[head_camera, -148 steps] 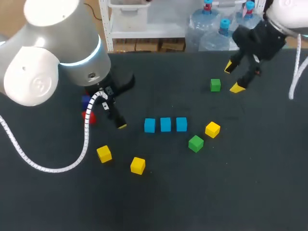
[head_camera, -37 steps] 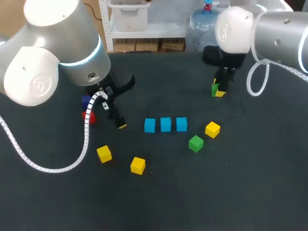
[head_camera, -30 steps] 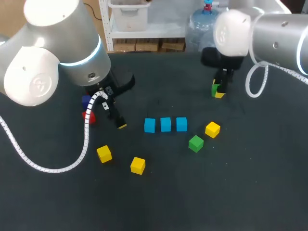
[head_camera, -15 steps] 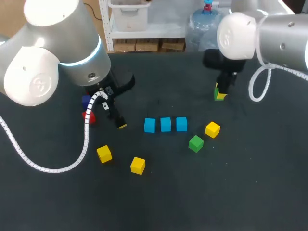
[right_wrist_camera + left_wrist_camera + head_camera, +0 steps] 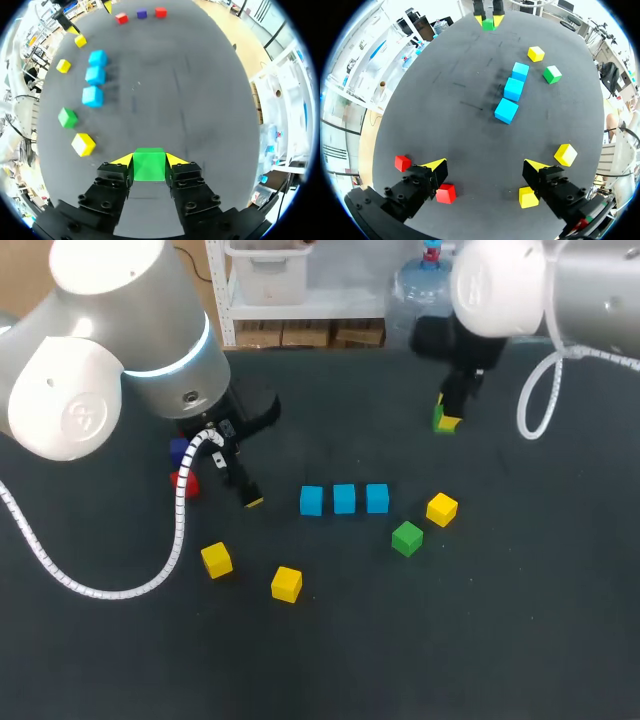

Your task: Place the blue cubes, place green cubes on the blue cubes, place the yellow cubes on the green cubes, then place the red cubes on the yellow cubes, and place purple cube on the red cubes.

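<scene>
Cubes await stacking: the right end effector (image 5: 149,158) clamps a green cube (image 5: 149,167) between both yellow-tipped fingers, close to the far edge of the desk (image 5: 480,640) and right of its centre. The cube is held clear of the surface.

Near the middle of the desk, three blue cubes (image 5: 344,498) sit in a straight row, close together but apart. A second green cube (image 5: 407,538) lies off the row's right end, toward the near edge. A yellow cube (image 5: 441,508) sits just beside it.

Two more yellow cubes (image 5: 216,559) (image 5: 286,583) lie left of the row, nearer the front edge.

The left end effector (image 5: 485,167) hangs over the desk's left part, its fingers spread wide with nothing between them. In the left wrist view, two red cubes (image 5: 445,193) (image 5: 403,163) lie beside one finger, the closer of them just next to it.

A purple cube (image 5: 142,14) sits between the red cubes, seen from the right wrist camera, close by the left arm.
</scene>
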